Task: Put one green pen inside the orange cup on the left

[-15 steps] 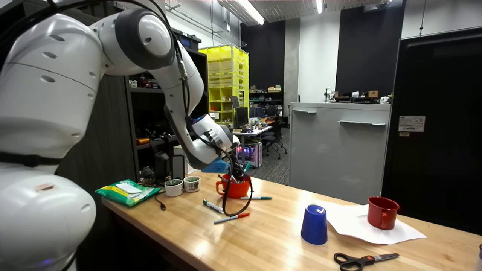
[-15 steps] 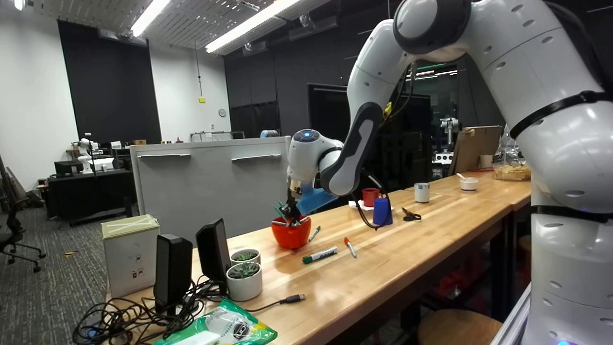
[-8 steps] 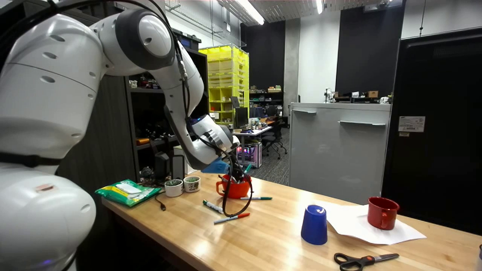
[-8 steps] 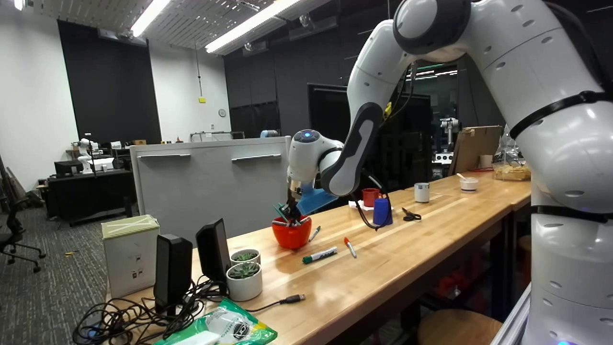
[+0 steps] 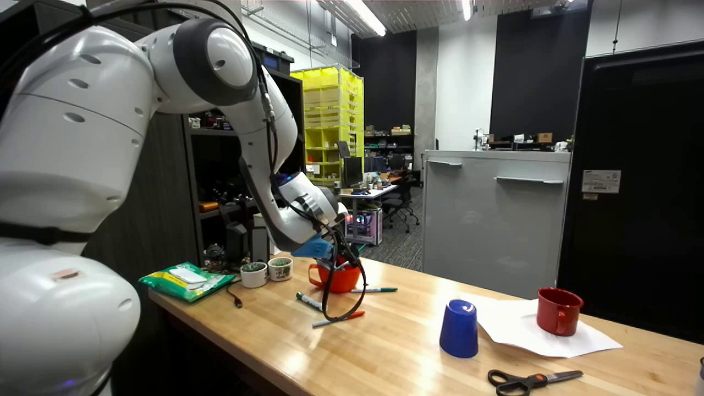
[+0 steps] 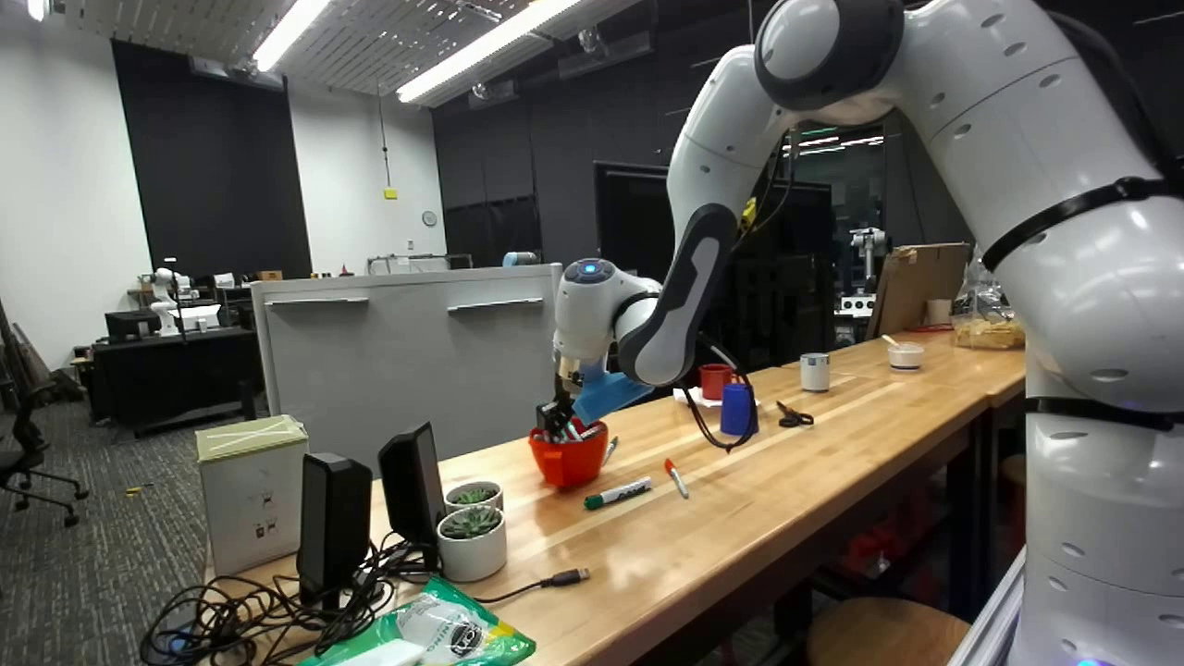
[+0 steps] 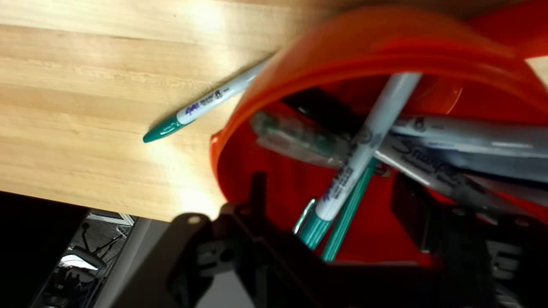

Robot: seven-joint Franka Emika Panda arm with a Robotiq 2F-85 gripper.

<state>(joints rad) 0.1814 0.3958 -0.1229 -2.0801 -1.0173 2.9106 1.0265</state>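
The orange cup stands on the table in both exterior views and holds several pens and markers. In the wrist view its outer wall fills the upper right. My gripper is at the cup's mouth with its jaws spread apart. Between them, inside the cup, lean a thin teal-green pen and a white pen with a teal cap; neither finger visibly clamps them. Their lower-frame ends are hidden behind the gripper. Another green-capped pen lies on the table beside the cup.
Near the cup lie a green-ended marker and a red-capped pen. Two potted plants stand close by, with speakers behind. Farther along are an upturned blue cup, a dark red cup and scissors.
My gripper has come open and moved slightly lower. The teal pens that stuck up from the cup now sit lower. The cup has shifted slightly.
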